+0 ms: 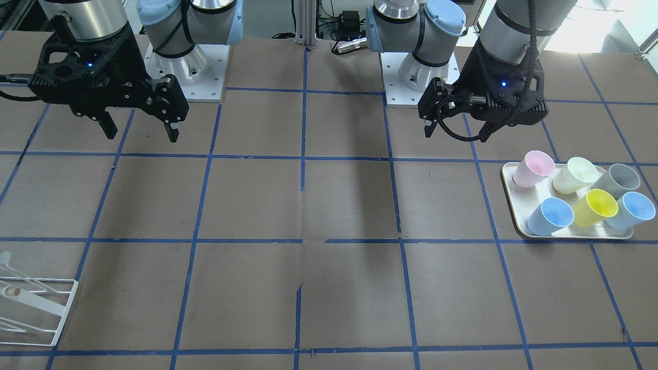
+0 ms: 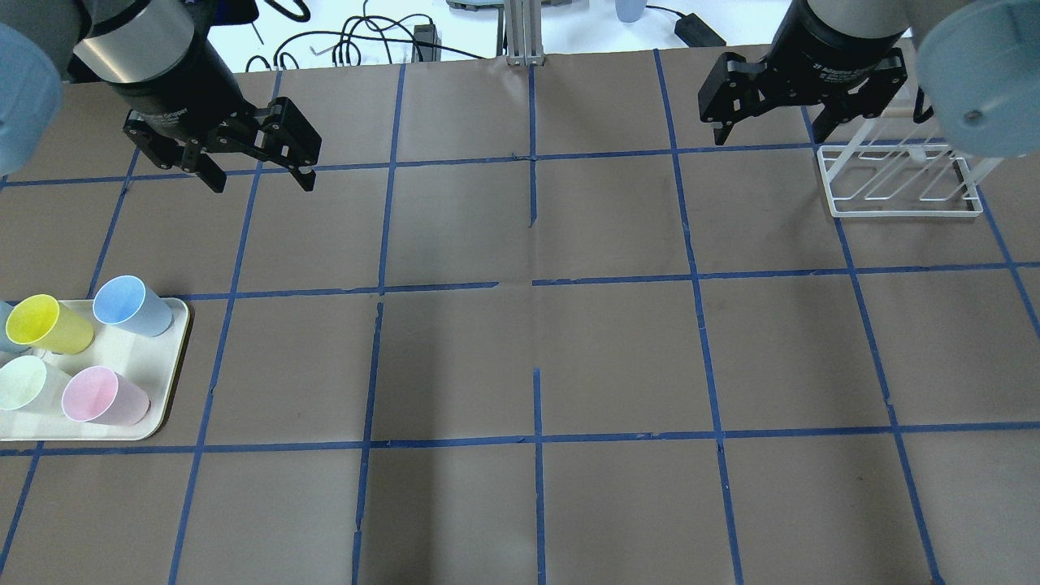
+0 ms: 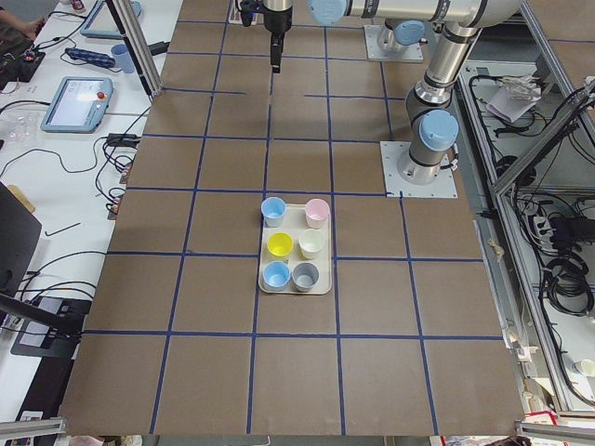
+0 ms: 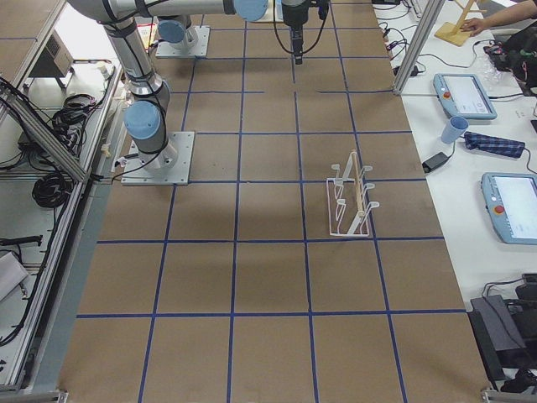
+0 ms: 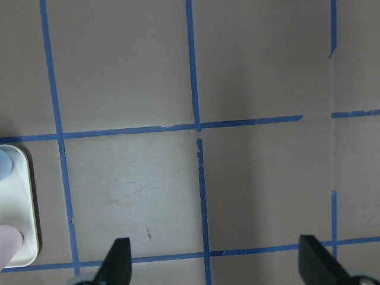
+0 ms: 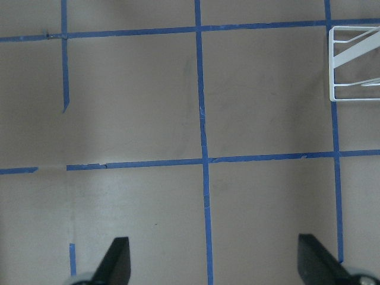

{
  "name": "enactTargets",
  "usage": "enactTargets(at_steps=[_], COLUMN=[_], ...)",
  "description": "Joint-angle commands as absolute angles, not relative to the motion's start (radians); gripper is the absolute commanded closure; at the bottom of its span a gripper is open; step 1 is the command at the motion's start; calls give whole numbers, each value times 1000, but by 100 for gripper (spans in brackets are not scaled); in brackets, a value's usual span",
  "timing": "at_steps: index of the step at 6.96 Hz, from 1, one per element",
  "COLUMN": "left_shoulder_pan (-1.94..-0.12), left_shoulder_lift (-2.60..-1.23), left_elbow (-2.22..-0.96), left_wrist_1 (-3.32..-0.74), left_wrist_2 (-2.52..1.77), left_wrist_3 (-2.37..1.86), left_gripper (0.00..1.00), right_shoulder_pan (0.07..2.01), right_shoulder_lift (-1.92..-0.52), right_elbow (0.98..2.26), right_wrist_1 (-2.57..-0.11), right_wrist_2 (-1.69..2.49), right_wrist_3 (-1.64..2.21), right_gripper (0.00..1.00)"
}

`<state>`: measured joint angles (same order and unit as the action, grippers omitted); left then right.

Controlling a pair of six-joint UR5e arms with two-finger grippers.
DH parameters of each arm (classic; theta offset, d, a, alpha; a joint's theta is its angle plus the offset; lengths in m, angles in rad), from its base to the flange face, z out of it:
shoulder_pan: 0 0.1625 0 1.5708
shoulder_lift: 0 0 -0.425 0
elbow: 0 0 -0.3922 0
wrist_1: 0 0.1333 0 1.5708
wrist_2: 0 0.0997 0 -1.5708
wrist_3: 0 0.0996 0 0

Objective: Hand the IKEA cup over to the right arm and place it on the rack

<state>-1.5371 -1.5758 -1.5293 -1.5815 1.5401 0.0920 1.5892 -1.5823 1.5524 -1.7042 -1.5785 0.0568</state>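
Note:
The IKEA cup (image 1: 618, 180), a pale grey tumbler, stands on the cream tray (image 1: 518, 224) at its far corner; it also shows in the exterior left view as the grey cup (image 3: 305, 275). It is out of the overhead view. My left gripper (image 2: 262, 184) hangs open above the table, well back from the tray, with nothing between its fingers. My right gripper (image 2: 768, 135) is open too, empty, high above the table, well back from the white wire rack (image 2: 898, 185). The rack (image 6: 356, 65) sits at the right wrist view's upper right corner.
On the tray with the grey cup are a pink cup (image 1: 534, 168), a cream-green cup (image 1: 574, 174), a yellow cup (image 1: 596, 206) and two light blue cups (image 1: 550, 216). Brown table with blue tape grid. Tablets and cables lie on the side benches, where a person's hand (image 4: 503, 17) rests.

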Motion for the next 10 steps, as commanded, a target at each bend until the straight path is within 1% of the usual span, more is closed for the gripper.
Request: enactTargets(at_steps=[1, 6, 9, 10], left_shoulder_pan=[-1537, -1496, -1326, -1246], left_shoulder_lift=[-1575, -1574, -1577, -1577], left_elbow=[-1529, -1528, -1513, -1517], left_wrist_1=[-1582, -1592, -1673, -1672], left_wrist_2=[1539, 1548, 1552, 1555], left_wrist_3=[92, 153, 273, 393], left_gripper=[0, 0, 0, 0], right_shoulder_pan=[1589, 1589, 1589, 1589], right_shoulder_lift=[-1583, -1583, -1583, -1583], right_elbow=[1552, 1552, 1552, 1551], right_wrist_1=[-1704, -1704, -1704, -1704], right_wrist_2=[-1578, -1578, -1578, -1578], right_wrist_3=[57, 57, 57, 57], right_gripper=[0, 0, 0, 0])
